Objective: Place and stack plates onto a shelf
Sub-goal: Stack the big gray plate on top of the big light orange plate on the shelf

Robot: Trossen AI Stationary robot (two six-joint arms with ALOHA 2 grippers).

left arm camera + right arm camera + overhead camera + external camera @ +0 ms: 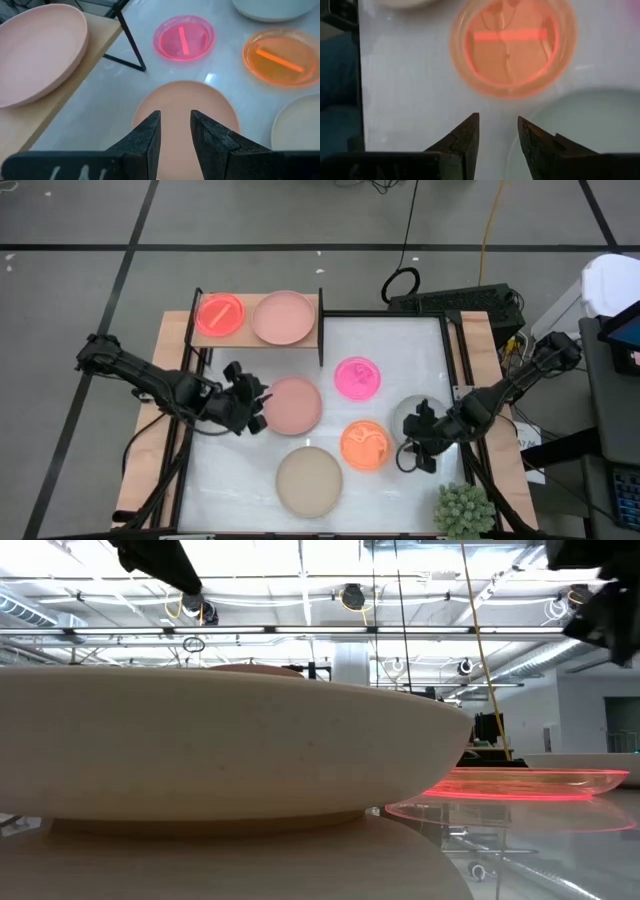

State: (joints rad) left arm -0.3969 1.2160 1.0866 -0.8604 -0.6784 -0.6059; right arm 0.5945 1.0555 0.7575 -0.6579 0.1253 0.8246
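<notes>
The shelf (200, 340), at the table's far left, carries a small neon orange plate (220, 313) and a dusty-pink plate (284, 317). On the white table lie another dusty-pink plate (295, 406), a neon pink plate (358, 378), an orange plate (365, 445), a grey plate (410, 412) and a beige plate (309, 480). My left gripper (256, 408) hovers open at the left rim of the table's dusty-pink plate (185, 102). My right gripper (498, 131) stands open above the table, between the orange plate (512, 47) and the grey plate (585, 130). Neither holds anything.
A spiky green plant (465, 510) stands at the table's near right corner, close to my right arm. The shelf's black frame leg (131, 42) stands just beyond the dusty-pink plate on the table. In the low view the beige plate (220, 740) hides most of the table.
</notes>
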